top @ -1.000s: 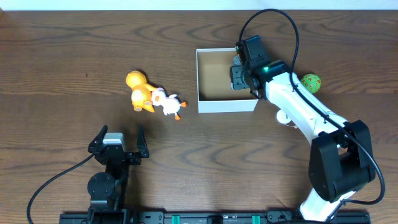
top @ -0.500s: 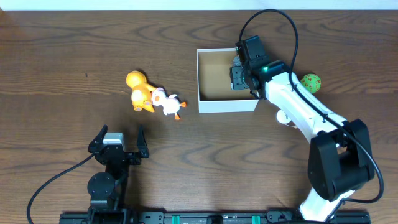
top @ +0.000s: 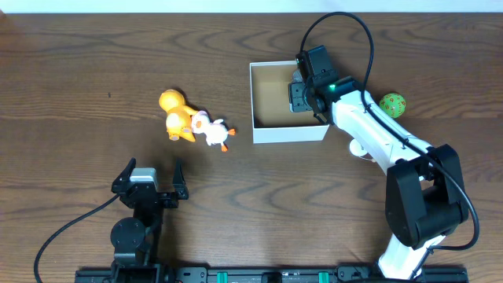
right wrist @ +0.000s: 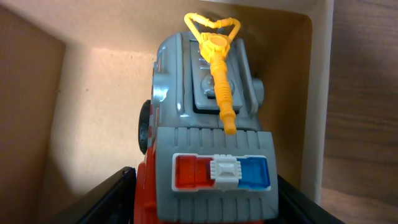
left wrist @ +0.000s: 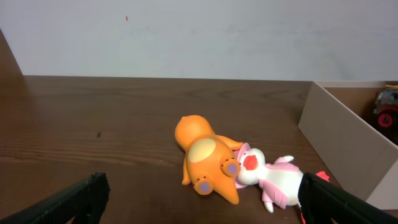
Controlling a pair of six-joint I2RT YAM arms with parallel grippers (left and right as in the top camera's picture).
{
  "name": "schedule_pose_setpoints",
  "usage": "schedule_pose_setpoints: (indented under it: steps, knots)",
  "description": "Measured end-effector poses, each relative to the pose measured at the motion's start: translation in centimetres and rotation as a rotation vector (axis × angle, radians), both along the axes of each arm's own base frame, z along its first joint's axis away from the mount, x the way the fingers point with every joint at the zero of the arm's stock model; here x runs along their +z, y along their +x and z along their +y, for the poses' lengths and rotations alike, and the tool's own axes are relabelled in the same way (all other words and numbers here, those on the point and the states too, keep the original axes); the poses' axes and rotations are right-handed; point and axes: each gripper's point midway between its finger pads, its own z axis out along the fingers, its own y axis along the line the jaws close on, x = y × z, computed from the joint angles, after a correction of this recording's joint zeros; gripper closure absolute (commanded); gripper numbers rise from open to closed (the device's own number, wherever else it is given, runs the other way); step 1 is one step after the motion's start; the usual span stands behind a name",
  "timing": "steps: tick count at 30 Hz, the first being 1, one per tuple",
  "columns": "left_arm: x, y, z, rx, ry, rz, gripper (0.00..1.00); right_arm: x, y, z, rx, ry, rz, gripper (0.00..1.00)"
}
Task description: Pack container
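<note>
The container (top: 289, 132), a white-walled cardboard box with a brown inside, stands right of the table's middle. It also shows in the left wrist view (left wrist: 342, 134) and the right wrist view (right wrist: 320, 106). My right gripper (top: 301, 93) (right wrist: 208, 199) is down inside the box at its right wall, opening around a grey and orange toy truck (right wrist: 211, 112) with a yellow nozzle on top. The truck also shows in the left wrist view (left wrist: 387, 107). My left gripper (top: 149, 177) (left wrist: 202, 202) is open and empty near the front left.
An orange plush toy (top: 177, 118) (left wrist: 205, 155) and a white and pink plush toy (top: 212, 131) (left wrist: 277, 180) lie touching, left of the box. A green ball (top: 393, 104) sits right of the box, beyond my right arm.
The box has shifted slightly to the right and my right gripper has edged a little with the truck. The left arm has not moved.
</note>
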Motion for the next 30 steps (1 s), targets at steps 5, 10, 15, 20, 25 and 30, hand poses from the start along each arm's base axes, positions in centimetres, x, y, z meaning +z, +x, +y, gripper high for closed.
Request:
schedule_pose_setpoints:
  steps: [5,10,15,20,25,30]
  knots:
    - [0.0,0.0,0.0,0.0,0.0,0.0,0.02,0.0,0.0,0.0,0.0,0.0,0.0,0.34]
    - [0.0,0.0,0.0,0.0,0.0,0.0,0.02,0.1,0.1,0.0,-0.003,0.004,-0.006,0.29]
    - [0.0,0.0,0.0,0.0,0.0,0.0,0.02,0.1,0.1,0.1,-0.004,0.005,-0.007,0.29]
    - [0.0,0.0,0.0,0.0,0.0,0.0,0.02,0.1,0.2,0.1,-0.003,0.007,-0.01,0.31]
    - [0.0,0.0,0.0,0.0,0.0,0.0,0.02,0.6,0.8,0.6,0.001,0.036,-0.035,0.41]
    - [0.0,0.0,0.0,0.0,0.0,0.0,0.02,1.0,1.3,1.3,0.027,0.057,-0.06,0.46]
